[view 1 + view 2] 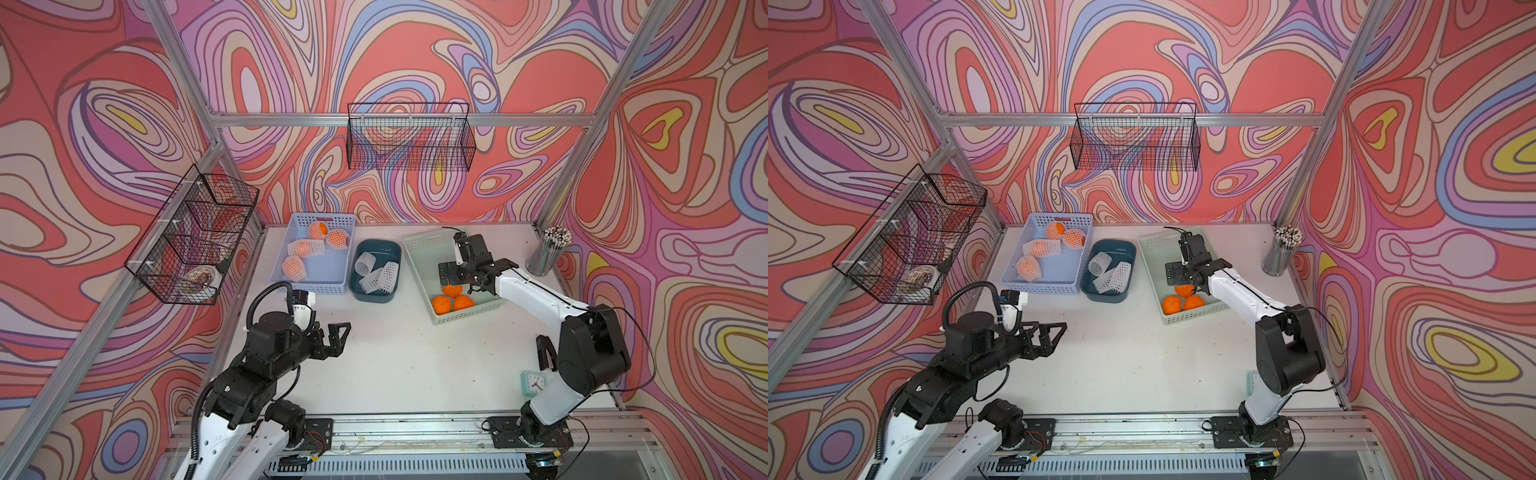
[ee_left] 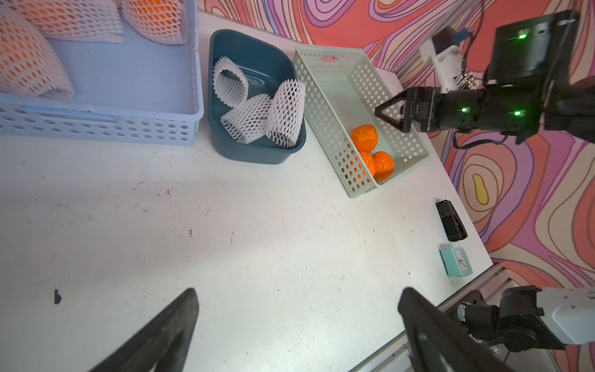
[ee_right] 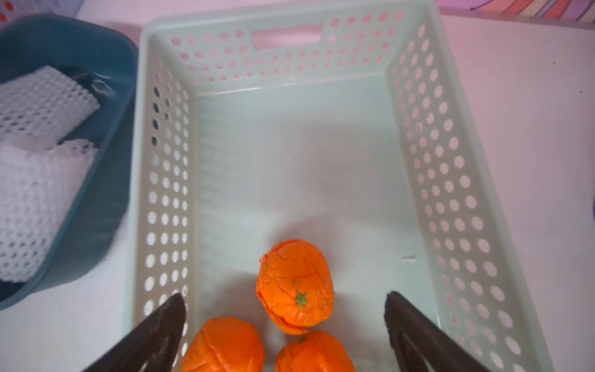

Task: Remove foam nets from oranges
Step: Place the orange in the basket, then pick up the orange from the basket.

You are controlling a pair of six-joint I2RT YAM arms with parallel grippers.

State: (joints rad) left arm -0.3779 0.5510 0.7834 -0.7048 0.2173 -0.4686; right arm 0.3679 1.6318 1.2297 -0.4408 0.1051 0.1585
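Several oranges still in white foam nets (image 1: 294, 268) lie in the blue basket (image 1: 320, 286) at the back left. Three empty foam nets (image 1: 372, 282) rest in the dark teal tub (image 1: 376, 296). Three bare oranges (image 1: 441, 304) sit at the near end of the mint green basket (image 1: 419, 266). My right gripper (image 3: 285, 299) hangs open just above them, its fingers apart on either side of one orange (image 3: 294, 283) that lies free on the basket floor. My left gripper (image 2: 299, 293) is open and holds nothing, over bare table near the front left (image 1: 336, 338).
A cup of pencils (image 1: 548, 253) stands at the back right. A small teal clock (image 1: 534, 380) and a black part (image 1: 545, 353) lie by the right arm's base. Black wire baskets hang on the back wall (image 1: 409, 137) and the left wall (image 1: 191, 237).
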